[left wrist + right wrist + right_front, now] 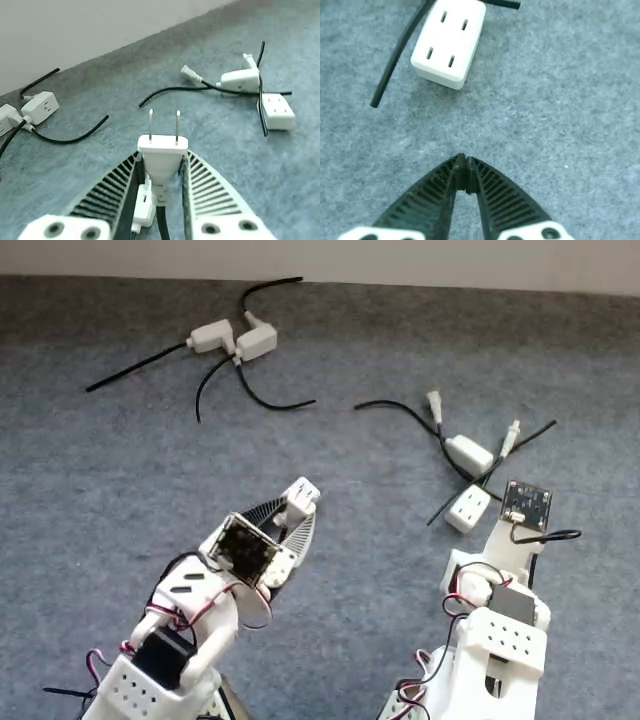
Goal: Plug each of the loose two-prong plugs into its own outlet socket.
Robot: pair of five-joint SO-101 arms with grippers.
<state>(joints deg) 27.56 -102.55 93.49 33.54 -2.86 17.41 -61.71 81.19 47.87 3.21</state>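
My left gripper [161, 165] is shut on a white two-prong plug [162, 147], held above the carpet with its prongs facing away from the wrist; in the high view the plug [301, 494] sticks out of the left gripper [293, 512] at centre. A white double outlet socket [449, 42] lies just ahead of my right gripper [466, 167], which is shut on nothing, its tips low over the carpet. That socket [467, 507] sits beside another white plug [468, 452] with crossing black cords. Two more white blocks [235, 339] lie at the far left, touching.
Black cords [400, 415] trail loosely around both groups of plugs. A pale wall [100, 25] borders the far edge of the grey carpet [120, 490]. The right arm's body [500, 630] stands at the near right.
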